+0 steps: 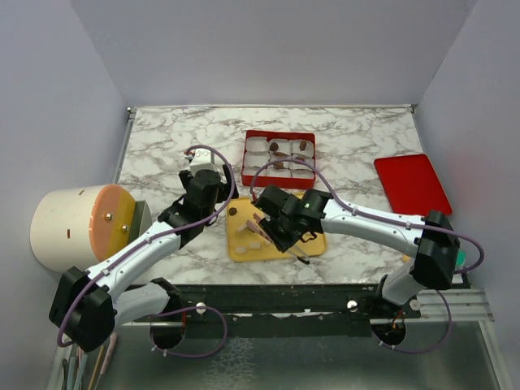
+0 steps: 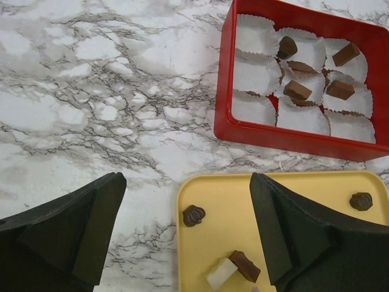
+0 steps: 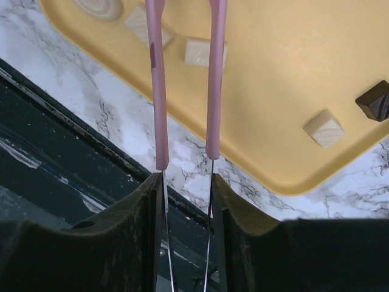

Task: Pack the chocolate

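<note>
Right wrist view: my right gripper pinches pink-armed metal tweezers over the flat yellow plastic tray; my left gripper hangs wide, empty. Small brown chocolate pieces lie some on that tray, some in the red rectangular box, in its white paper cups. I judge picking is next: the tips must straddle one piece.

Your right jaws, tweezers between them, hang over the tray on the bench; your left jaws stand just left of it. Chocolate lies on the tray and in the box beyond both jaws.
</note>
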Robot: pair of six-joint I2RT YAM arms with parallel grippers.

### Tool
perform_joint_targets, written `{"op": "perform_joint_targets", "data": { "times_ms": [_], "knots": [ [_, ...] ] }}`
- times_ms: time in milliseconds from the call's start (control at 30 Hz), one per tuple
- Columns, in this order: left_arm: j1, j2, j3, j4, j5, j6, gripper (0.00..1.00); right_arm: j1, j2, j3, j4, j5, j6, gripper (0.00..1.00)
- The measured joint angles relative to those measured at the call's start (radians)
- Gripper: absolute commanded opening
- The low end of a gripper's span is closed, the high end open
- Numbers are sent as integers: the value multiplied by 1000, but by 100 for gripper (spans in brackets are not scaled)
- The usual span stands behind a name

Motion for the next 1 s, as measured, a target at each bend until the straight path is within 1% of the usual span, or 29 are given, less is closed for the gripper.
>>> {"op": "perform_joint_targets", "data": {
  "times_ms": [467,1000],
  "knots": [
    [1,-3,0,-2,0,-4,94,13,2,-24,4,-3,7,40],
    [5,-13,0,-2,0,-12,94,13,57,-21,12,-2,5,41]
  ]
}}
